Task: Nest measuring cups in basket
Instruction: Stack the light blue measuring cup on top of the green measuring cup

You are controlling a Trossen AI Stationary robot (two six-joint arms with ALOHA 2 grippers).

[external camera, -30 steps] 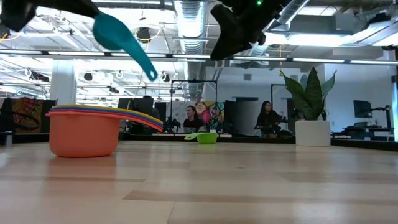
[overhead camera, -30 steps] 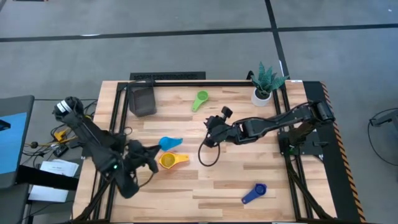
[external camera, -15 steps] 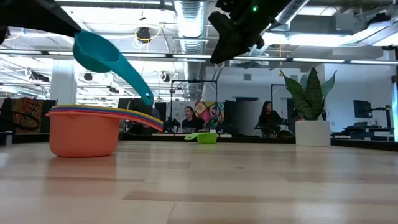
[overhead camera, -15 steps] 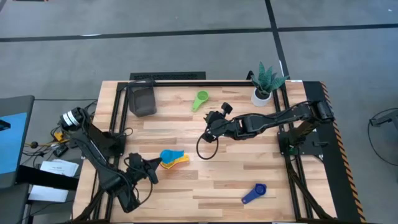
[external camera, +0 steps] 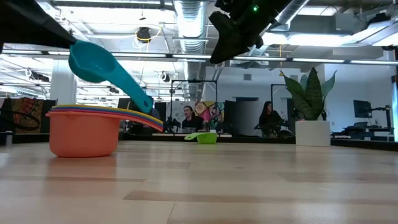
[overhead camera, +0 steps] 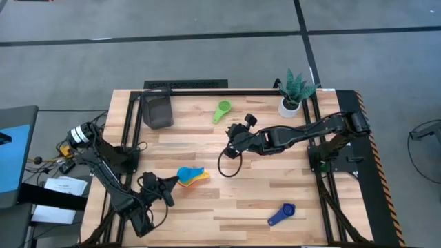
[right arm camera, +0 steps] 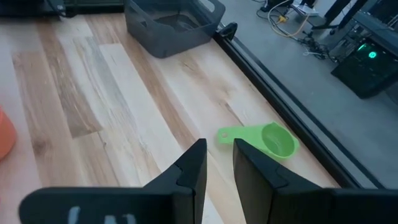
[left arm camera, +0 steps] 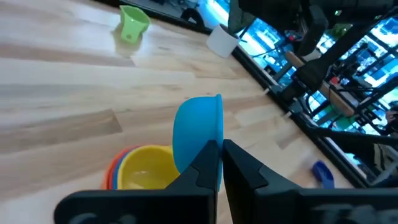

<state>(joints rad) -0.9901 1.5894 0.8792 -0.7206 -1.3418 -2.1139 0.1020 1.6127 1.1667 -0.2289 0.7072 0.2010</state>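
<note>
My left gripper (overhead camera: 167, 187) is shut on a light blue measuring cup (overhead camera: 187, 172), held tilted just above a stack of nested cups (overhead camera: 200, 178): yellow (left arm camera: 146, 168) inside red and orange (external camera: 84, 134). The stack stands on its base at the table's near left. A green cup (overhead camera: 222, 110) lies near the far edge, a dark blue cup (overhead camera: 281, 214) near the front right. The dark basket (overhead camera: 158, 110) stands at the far left. My right gripper (overhead camera: 233, 142) hangs open over the table's middle, holding nothing. My left gripper pinches the light blue cup's bowl at its rim (left arm camera: 216, 148), on the side away from the handle, one finger on the bowl's outside and the other on its open side. The cup is lifted and tilted. Its handle (external camera: 134, 90) slants down toward the stack's handles.
A white pot with a green plant (overhead camera: 293, 93) stands at the far right corner. A black cable loop (overhead camera: 231, 165) hangs under my right gripper. Black frame rails (overhead camera: 127, 138) run along the table's sides. Bare wood lies between the stack and the dark blue cup.
My left gripper has come down and toward the near edge with the light blue cup, rolling a little. The cup, earlier high and beside the stack, now hangs low over it with its handle tip close to the stack's handles.
</note>
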